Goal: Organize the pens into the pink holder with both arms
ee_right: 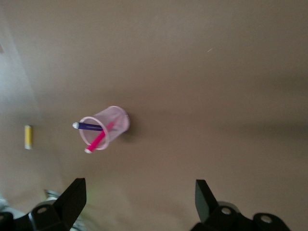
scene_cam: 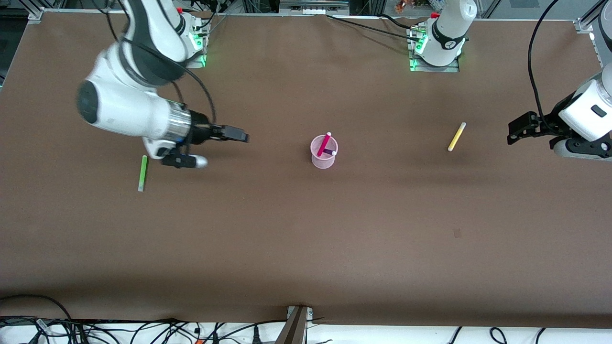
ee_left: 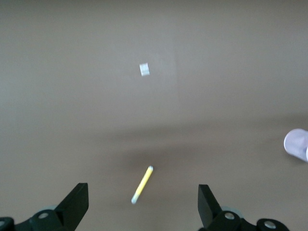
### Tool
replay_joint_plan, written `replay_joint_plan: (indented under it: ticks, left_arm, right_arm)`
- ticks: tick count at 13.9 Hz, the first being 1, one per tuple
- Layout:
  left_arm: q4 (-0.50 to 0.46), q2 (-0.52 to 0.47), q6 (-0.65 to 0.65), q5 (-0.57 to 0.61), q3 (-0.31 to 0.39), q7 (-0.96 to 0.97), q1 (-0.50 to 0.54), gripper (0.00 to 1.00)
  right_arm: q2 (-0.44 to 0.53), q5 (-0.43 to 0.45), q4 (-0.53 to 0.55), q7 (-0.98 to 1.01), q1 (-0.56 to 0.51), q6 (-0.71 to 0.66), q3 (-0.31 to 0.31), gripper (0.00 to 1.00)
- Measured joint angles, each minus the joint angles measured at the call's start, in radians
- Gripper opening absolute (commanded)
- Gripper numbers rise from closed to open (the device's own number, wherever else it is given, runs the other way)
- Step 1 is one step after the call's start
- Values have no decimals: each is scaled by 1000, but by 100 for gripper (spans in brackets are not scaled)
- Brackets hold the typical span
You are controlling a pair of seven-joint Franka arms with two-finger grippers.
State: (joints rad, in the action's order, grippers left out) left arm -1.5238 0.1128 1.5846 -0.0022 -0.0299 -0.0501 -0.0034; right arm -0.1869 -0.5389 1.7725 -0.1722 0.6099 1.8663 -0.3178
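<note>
The pink holder [scene_cam: 324,160] stands upright at mid-table with the magenta pen [scene_cam: 325,142] and the purple pen [scene_cam: 329,152] leaning inside it. In the right wrist view the pink holder [ee_right: 115,120] shows the purple pen [ee_right: 89,126] and the magenta pen [ee_right: 98,140] crossed in it. A green pen [scene_cam: 142,173] lies flat toward the right arm's end. A yellow pen [scene_cam: 456,136] lies flat toward the left arm's end. My right gripper [scene_cam: 239,136] [ee_right: 139,190] hangs open and empty over bare table between the green pen and the holder. My left gripper [scene_cam: 516,130] [ee_left: 142,197] is open and empty, with the yellow pen [ee_left: 142,185] lying ahead of it.
The two arm bases [scene_cam: 435,52] stand along the table's edge farthest from the front camera. A small pale mark [scene_cam: 457,232] [ee_left: 144,70] sits on the brown table top. Cables [scene_cam: 143,329] trail below the table's edge nearest the camera.
</note>
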Motion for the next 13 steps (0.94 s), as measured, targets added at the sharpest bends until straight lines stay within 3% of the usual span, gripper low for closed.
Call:
replay_joint_plan:
  ticks: [3, 5, 9, 13]
  left_arm:
    - [1, -3, -18, 0, 0, -3, 0, 100]
    - [0, -2, -19, 0, 0, -5, 0, 100]
    - [-4, 3, -19, 0, -2, -9, -6, 100]
    - [-3, 3, -15, 0, -1, -9, -3, 100]
  right_arm:
    - [75, 231, -3, 108, -1, -8, -48, 100]
    - [100, 333, -36, 142, 0, -17, -96, 100]
    - [111, 389, -159, 184, -1, -189, -159, 100]
    - [113, 420, -203, 217, -1, -206, -186, 100]
